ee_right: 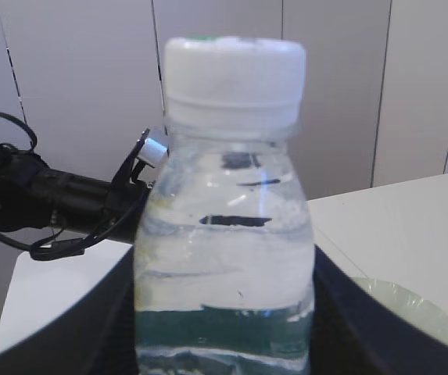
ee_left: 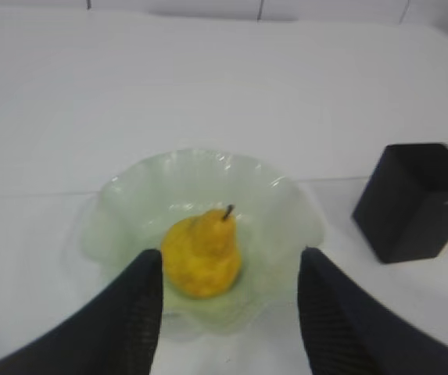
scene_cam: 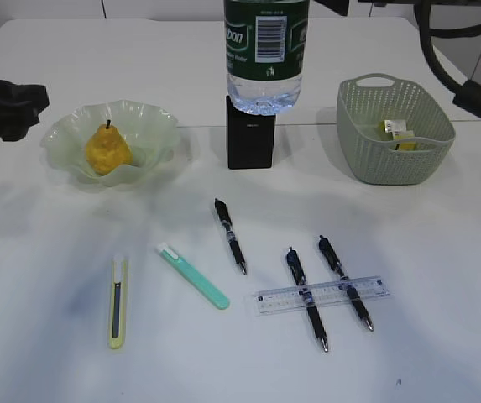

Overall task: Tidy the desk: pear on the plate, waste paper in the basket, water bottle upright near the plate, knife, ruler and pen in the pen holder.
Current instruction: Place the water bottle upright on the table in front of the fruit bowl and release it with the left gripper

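A: On the white table (scene_cam: 441, 336), yellow pear (scene_cam: 107, 151) sitting upright inside wavy pale-green glass plate (scene_cam: 160, 126). Left gripper (ee_left: 230, 262) hovering to the left of that plate, dark fingers (ee_left: 141, 312) spread apart, clamped on nothing, touching neither fruit nor rim.

B: And to the right?

A: Clear plastic water bottle with green label (scene_cam: 265, 50) held aloft, white cap uppermost, rounded base hanging just over the black square pen holder (scene_cam: 250, 143). Right gripper (ee_right: 224, 312) pressed against both sides of the bottle below the shoulder, gripping it firmly.

B: Waste paper?

A: Crumpled yellow-and-white paper (scene_cam: 398, 133) lying inside the grey-green woven plastic basket (scene_cam: 358, 159), far right.

B: Stationery?

A: Scattered flat across the near half of the table. Yellow-green utility knife (scene_cam: 118, 302) farthest left; teal utility knife (scene_cam: 194, 275) beside it, angled. Three black pens: one (scene_cam: 230, 235) alone near the centre, two (scene_cam: 306, 298) (scene_cam: 345, 281) side by side under a transparent ruler (scene_cam: 374, 288) laid across both. Pen holder's inside hidden from the exterior view.
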You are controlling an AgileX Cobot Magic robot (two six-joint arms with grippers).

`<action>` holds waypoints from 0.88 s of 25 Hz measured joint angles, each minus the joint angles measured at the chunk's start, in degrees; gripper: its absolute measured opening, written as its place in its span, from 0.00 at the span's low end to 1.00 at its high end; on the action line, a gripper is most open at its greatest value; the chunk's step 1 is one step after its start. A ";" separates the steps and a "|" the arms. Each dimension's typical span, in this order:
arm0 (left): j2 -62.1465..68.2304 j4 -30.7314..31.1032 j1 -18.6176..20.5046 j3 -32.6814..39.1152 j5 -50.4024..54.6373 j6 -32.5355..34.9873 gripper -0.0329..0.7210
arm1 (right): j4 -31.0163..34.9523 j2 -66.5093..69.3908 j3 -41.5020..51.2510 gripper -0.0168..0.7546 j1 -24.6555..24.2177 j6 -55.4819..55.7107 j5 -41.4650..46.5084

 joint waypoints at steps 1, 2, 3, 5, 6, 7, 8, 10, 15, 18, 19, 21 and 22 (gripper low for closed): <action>0.00 3.96 0.00 1.09 -3.74 -4.40 0.57 | 0.00 0.00 0.00 0.52 0.00 0.00 0.00; 0.00 8.47 0.00 1.73 -7.09 -8.00 0.57 | 0.00 0.00 0.00 0.52 0.00 0.00 0.00; 0.00 12.81 0.12 2.10 -9.59 -12.11 0.57 | 0.00 0.00 0.00 0.52 0.00 0.00 0.00; 0.00 22.86 0.35 2.24 -15.96 -18.50 0.57 | 0.00 0.00 0.00 0.52 0.00 0.00 0.00; 0.00 27.18 0.35 2.24 -18.61 -21.32 0.56 | 0.00 0.00 0.00 0.52 0.10 0.00 0.00; 0.00 30.00 0.35 2.24 -21.53 -23.82 0.57 | 0.00 0.00 0.00 0.52 0.10 0.00 0.00; 0.00 32.44 0.35 2.24 -24.02 -25.95 0.57 | 0.00 0.00 0.00 0.52 0.10 0.00 -0.12; 0.00 35.39 0.35 2.24 -27.88 -28.02 0.57 | 0.00 0.00 0.00 0.52 0.10 0.00 -0.12; 0.00 42.26 -0.70 0.50 -31.92 -30.29 0.62 | 0.00 0.00 0.00 0.52 0.10 0.00 -0.37; 0.00 45.16 -3.08 -2.23 -31.92 -30.97 0.71 | 0.00 0.00 0.00 0.52 0.10 0.00 -0.45; 0.00 45.74 -4.13 -3.09 -31.20 -31.00 0.74 | 0.00 0.00 0.00 0.52 0.10 0.00 -0.45; 0.00 46.65 -6.11 -4.98 -28.88 -31.14 0.79 | 0.00 0.00 0.00 0.52 0.10 0.00 -0.45; 0.00 47.39 -7.14 -5.78 -27.25 -31.34 0.81 | 0.00 0.00 0.00 0.52 0.10 -0.10 -0.45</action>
